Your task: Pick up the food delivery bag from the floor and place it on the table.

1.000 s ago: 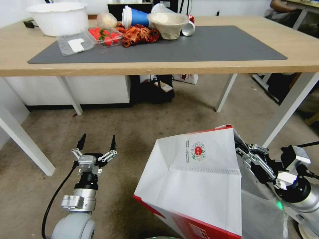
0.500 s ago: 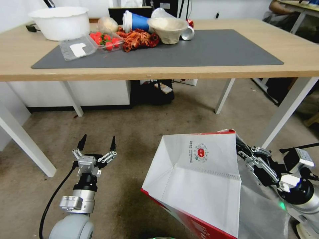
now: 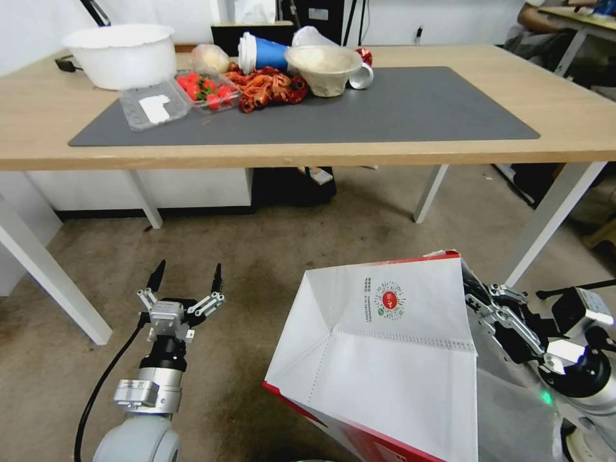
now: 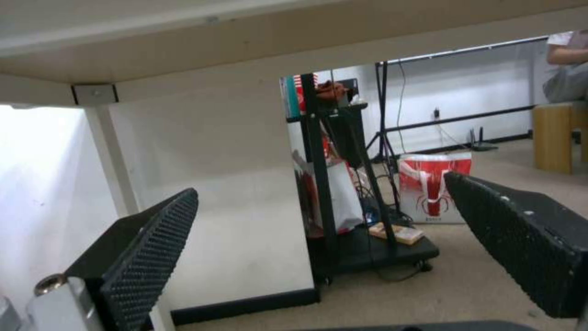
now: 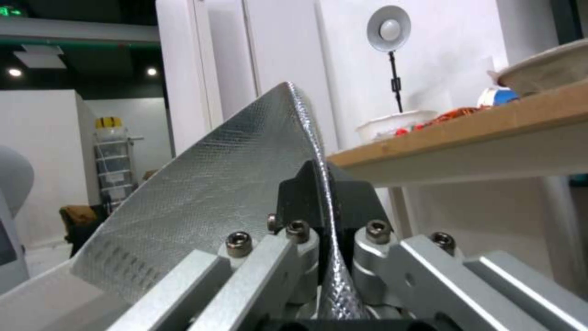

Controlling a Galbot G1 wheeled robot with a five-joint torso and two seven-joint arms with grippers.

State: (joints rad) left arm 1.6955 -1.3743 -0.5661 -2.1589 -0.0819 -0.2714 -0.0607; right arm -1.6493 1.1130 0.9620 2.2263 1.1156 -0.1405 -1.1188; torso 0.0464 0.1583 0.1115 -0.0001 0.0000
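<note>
Seemingly clear of the floor, the food delivery bag hangs low at the robot's right in the head view, tilted, its white face with the small round red logo turned up toward the camera and a red side panel along its lower edge. Whether its far corner touches the carpet is hidden by the bag itself. The right gripper sits at the bag's right upper edge, fingers closed on that rim. The table lies ahead and above, its dark grey mat bare on the right half, while a white bowl, a tray of strawberries and other food crowd the left. The bag is below the tabletop's edge and short of it, so the coming move, as I judge it, is up and forward from the right arm, toward the bare part of the mat. The left gripper hangs low over the carpet at the robot's left, well apart from the bag, fingers spread wide and holding nothing.

From the left wrist, the two ribbed pads stand far apart with the table's underside and white leg beyond.

From the right wrist, the fingers pinch a fold of the bag's silver foil lining tight between them, with the table edge just beyond and higher.
</note>
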